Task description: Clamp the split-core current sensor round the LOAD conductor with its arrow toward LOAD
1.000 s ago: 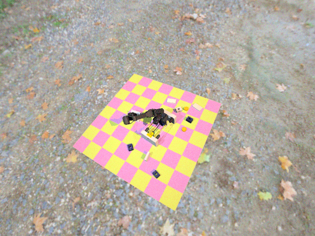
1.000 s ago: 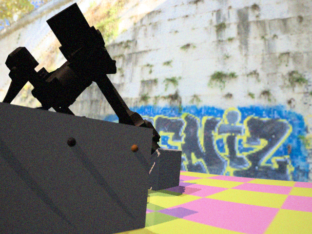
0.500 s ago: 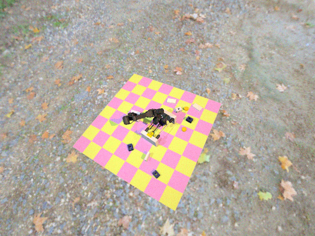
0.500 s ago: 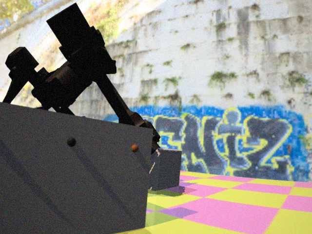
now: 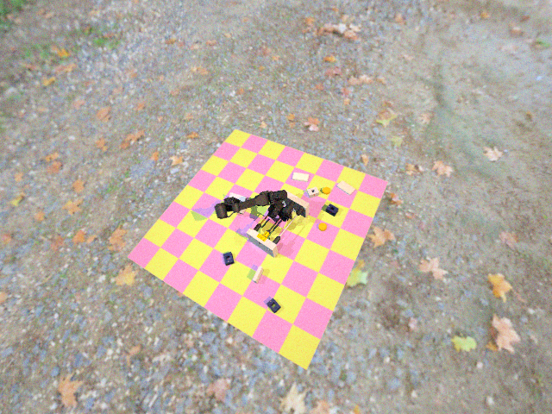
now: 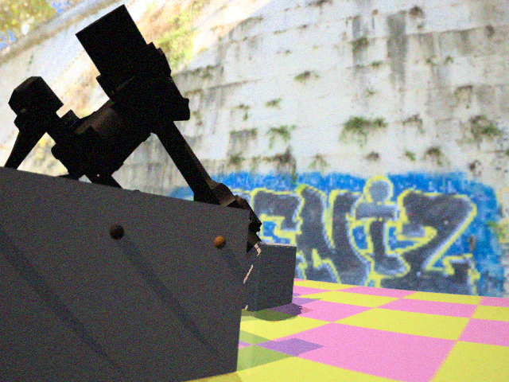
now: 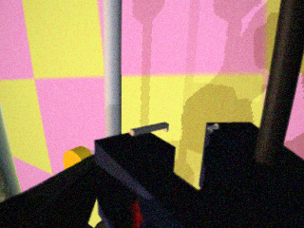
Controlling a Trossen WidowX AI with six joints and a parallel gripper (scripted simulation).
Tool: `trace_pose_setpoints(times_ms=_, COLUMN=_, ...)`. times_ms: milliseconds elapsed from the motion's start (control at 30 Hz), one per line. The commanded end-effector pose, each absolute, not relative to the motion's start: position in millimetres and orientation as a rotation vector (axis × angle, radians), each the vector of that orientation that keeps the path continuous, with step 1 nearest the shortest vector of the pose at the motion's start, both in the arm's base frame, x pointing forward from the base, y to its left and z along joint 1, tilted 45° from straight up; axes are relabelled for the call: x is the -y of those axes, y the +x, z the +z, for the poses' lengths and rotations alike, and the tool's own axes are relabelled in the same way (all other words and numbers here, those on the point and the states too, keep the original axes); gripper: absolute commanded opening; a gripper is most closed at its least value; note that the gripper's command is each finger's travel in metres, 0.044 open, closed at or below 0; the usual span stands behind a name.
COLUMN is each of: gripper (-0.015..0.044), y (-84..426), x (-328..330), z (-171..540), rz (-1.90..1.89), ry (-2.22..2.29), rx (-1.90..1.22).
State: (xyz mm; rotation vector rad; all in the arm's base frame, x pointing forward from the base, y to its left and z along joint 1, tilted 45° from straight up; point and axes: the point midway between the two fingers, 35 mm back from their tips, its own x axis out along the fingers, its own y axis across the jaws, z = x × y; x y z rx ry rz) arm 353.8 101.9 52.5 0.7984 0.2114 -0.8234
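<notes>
"What is held by the gripper (image 5: 266,233) (image 7: 190,176)?"

"The dark sensor (image 7: 128,163) is gripped between its two fingers; its red arrow (image 7: 137,214) is partly shown. Whether it is latched cannot be told."

"And beside it?"

"Three rods (image 7: 112,62) are seen in the wrist view; the LOAD marking cannot be read. Near the gripper, one upright board (image 5: 261,242) (image 6: 143,287) is seen; behind the gripper, a second board (image 5: 299,203) (image 6: 275,275)."

"Farther out?"

"Three dark blocks (image 5: 228,258), two orange discs (image 5: 322,226) (image 7: 76,158) and two flat pale plates (image 5: 300,176) are spread on the checkered mat (image 5: 249,311) (image 6: 390,353) (image 7: 62,43)."
</notes>
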Motion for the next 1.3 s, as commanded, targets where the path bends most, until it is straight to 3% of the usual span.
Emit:
trace_pose_setpoints(times_ms=0, gripper=0.0000, y=355.2, x=-104.8, z=55.4, rz=-0.814, ry=0.809, rx=-0.204)
trace_pose_setpoints(times_ms=1267, gripper=0.0000, y=354.4, x=-113.7, z=60.2, rz=-1.092, ry=0.814, rx=-0.348)
